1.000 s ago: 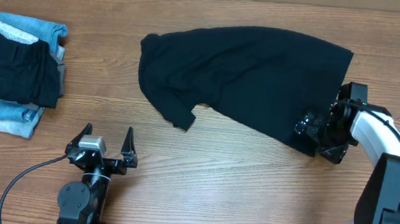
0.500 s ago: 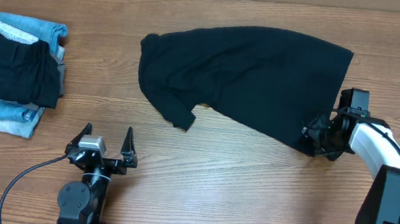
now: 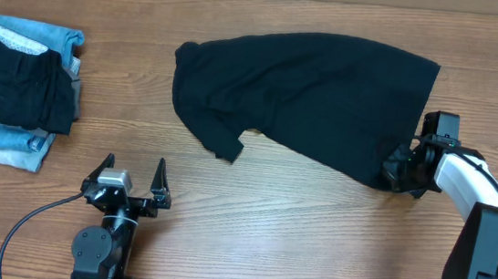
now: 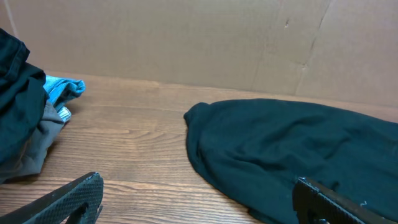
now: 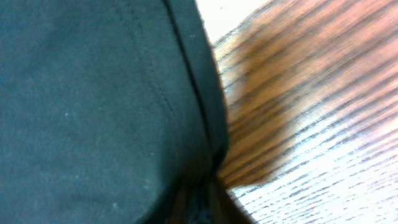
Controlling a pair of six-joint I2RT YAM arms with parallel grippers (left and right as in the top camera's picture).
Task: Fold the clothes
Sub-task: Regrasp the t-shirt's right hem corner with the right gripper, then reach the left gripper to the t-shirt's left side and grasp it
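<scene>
Wooden table (image 3: 294, 240). Far left: light-blue denim pieces (image 3: 6, 145) stacked, dark folded garment (image 3: 11, 89) on top, pale speckled band showing. Cardboard wall (image 4: 186, 43) behind.

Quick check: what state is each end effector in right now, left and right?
Left end effector: open, empty.
Right end effector: closed on the edge of the plain black soft-fabric T-shirt.

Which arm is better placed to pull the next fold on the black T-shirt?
Right. The right gripper is shut on a corner of the soft black short-sleeved T-shirt, with the hem pinched in its wrist view. The left gripper stands open, well apart from the cloth.
</scene>
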